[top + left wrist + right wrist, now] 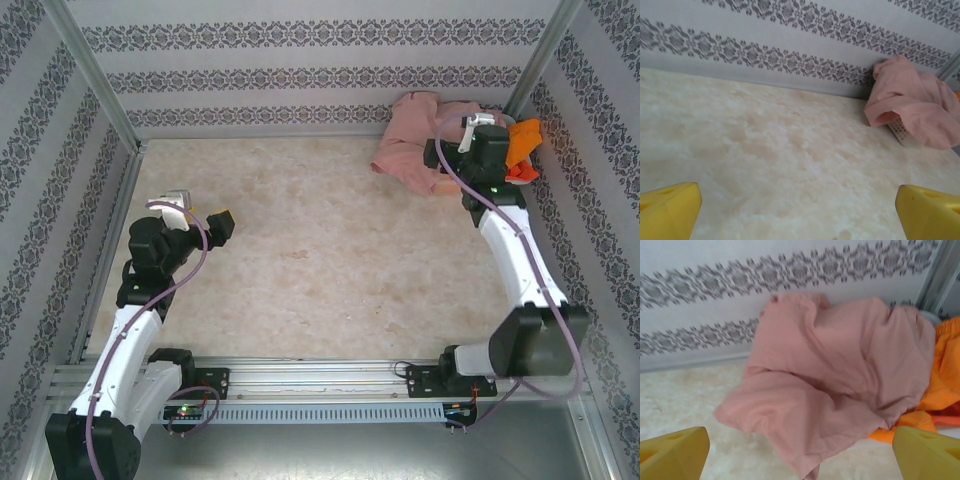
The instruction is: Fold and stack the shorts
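Observation:
The dusty pink shorts (412, 150) lie crumpled in the back right corner, draped over a white mesh basket (900, 131). Orange shorts (523, 142) sit to their right, with a strip of red-orange shorts (946, 419) showing beneath. My right gripper (800, 455) hovers just in front of the pink shorts (840, 370), jaws wide open, the hanging pink hem between its yellow fingers (672, 452) and untouched. My left gripper (218, 222) stands open over bare table at the left, its yellow fingers (667, 210) far apart and the pink shorts (910, 102) far off.
Patterned walls close in the table on the back and both sides, with metal posts (535, 55) in the corners. The marbled tabletop (320, 260) is bare through the middle and front. A metal rail (320, 370) carries both arm bases at the near edge.

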Robot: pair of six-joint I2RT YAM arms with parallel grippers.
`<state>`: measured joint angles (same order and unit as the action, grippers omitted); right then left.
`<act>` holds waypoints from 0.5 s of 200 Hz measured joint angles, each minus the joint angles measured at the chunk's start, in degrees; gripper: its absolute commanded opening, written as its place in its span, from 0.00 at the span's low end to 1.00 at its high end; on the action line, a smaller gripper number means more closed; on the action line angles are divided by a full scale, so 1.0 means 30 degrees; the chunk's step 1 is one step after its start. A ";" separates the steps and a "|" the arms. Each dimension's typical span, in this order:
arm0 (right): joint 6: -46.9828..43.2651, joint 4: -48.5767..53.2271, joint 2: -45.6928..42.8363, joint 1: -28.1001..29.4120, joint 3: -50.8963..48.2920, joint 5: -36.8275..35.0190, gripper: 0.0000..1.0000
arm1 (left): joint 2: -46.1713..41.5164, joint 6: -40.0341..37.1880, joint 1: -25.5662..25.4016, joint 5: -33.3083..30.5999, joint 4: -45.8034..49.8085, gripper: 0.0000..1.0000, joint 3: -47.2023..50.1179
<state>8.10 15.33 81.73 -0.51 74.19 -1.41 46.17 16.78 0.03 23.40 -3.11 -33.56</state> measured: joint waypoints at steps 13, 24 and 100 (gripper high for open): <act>0.0503 0.0736 0.0991 -0.0051 0.0590 -0.0036 0.91 | 0.0000 0.0342 -0.0007 0.0408 0.0168 1.00 0.0029; 0.1392 0.1158 0.1690 -0.0350 0.0874 0.0233 0.89 | 0.0000 0.0627 0.0000 0.0699 0.0262 1.00 0.0051; 1.0557 0.0007 0.2718 -0.3009 -0.1173 0.3118 0.79 | -0.0015 0.1872 0.0000 0.1494 0.0401 1.00 0.0619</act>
<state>39.77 15.35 89.89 -9.54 70.67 7.94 46.13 22.39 0.03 27.88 -1.91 -31.70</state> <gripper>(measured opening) 0.792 0.998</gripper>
